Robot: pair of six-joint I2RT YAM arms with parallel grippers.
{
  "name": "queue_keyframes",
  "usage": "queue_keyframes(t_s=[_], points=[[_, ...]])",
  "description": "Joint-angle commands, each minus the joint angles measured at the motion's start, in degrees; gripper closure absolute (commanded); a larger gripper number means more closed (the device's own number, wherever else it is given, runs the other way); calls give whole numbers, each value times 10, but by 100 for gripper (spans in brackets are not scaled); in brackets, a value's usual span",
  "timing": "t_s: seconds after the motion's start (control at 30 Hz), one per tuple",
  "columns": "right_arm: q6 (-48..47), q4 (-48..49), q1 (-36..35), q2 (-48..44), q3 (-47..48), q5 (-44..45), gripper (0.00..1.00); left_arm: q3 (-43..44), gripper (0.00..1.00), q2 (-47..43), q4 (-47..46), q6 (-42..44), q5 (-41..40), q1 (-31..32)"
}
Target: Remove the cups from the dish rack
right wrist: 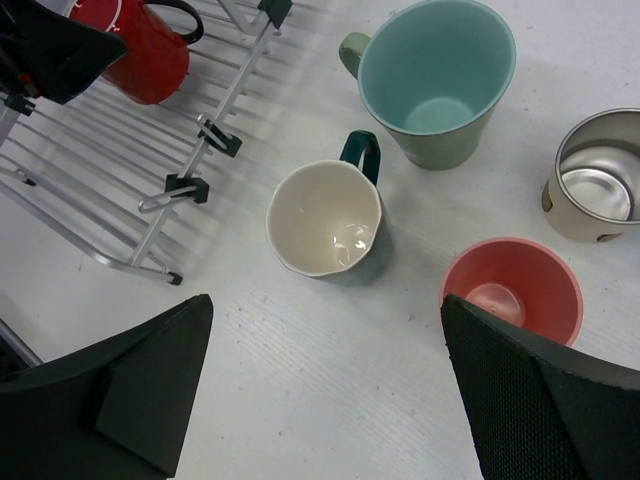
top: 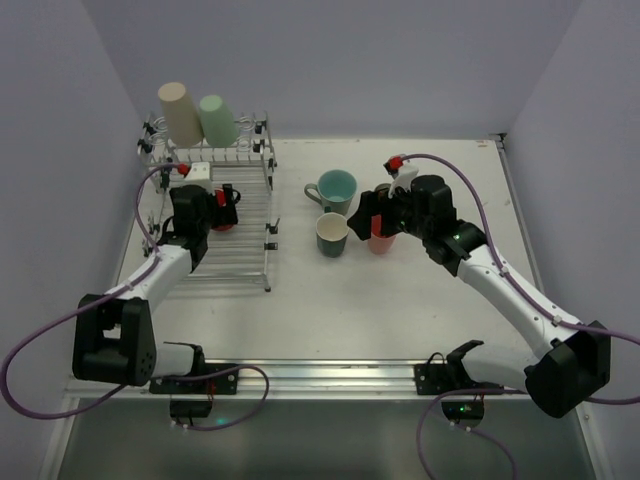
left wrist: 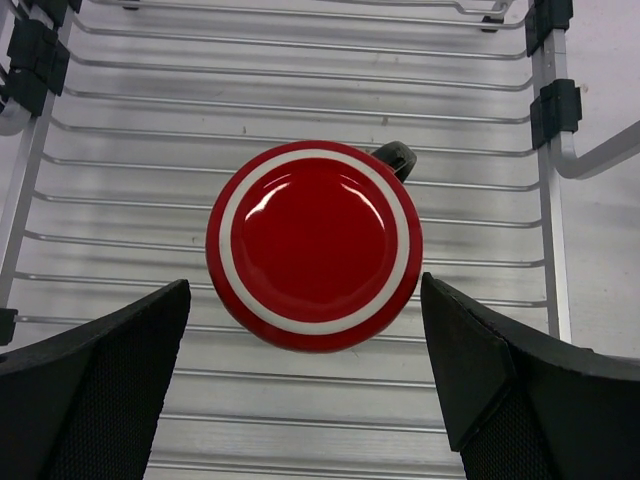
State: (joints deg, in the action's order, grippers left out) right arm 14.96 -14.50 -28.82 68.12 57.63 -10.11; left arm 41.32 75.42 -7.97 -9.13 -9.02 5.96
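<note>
At the near part of the rack (left wrist: 300, 105), the left gripper (left wrist: 305, 295) is seen poised open above a red mug (left wrist: 313, 245). Its two black fingers (left wrist: 110, 370) are spread to either side of the mug, and nothing is touched. The mug is set on the rack's lower bars, upside down: its white-ringed base is turned up to the wrist camera and its mouth is faced down onto the bars. Its long axis is thus held upright, with the dark handle (left wrist: 393, 158) pointed toward the upper right of the wrist view, clear of both fingers. The pick-up is judged to be the step in hand. It is best done by a straight descent with the mug centred, the fingers closed across the round wall and not on the handle. A vertical lift is then needed, high enough for the rim to be freed of the bars before any sideways carry. To the right, above the table (right wrist: 330, 420), the right gripper (right wrist: 325, 310) is shown open and empty over cups already stood mouth-up: a dark green mug (right wrist: 325, 218), a pink cup (right wrist: 512, 290), a teal mug (right wrist: 437, 80) and a steel-lined cup (right wrist: 592, 180). Farthest back, a beige cup (top: 180, 113) and a mint cup (top: 213, 120) are seen inverted on the raised tier.
</note>
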Motion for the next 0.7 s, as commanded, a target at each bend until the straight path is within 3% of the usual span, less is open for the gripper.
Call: queue_keyframes(t_s=[0.0,0.67], points=[[2,26,3,2,4,-19,1,0,0,16,-57,17,18,-14],[4,26,1,13,4,-33,1,53,0,106,-81,48,30,-16]])
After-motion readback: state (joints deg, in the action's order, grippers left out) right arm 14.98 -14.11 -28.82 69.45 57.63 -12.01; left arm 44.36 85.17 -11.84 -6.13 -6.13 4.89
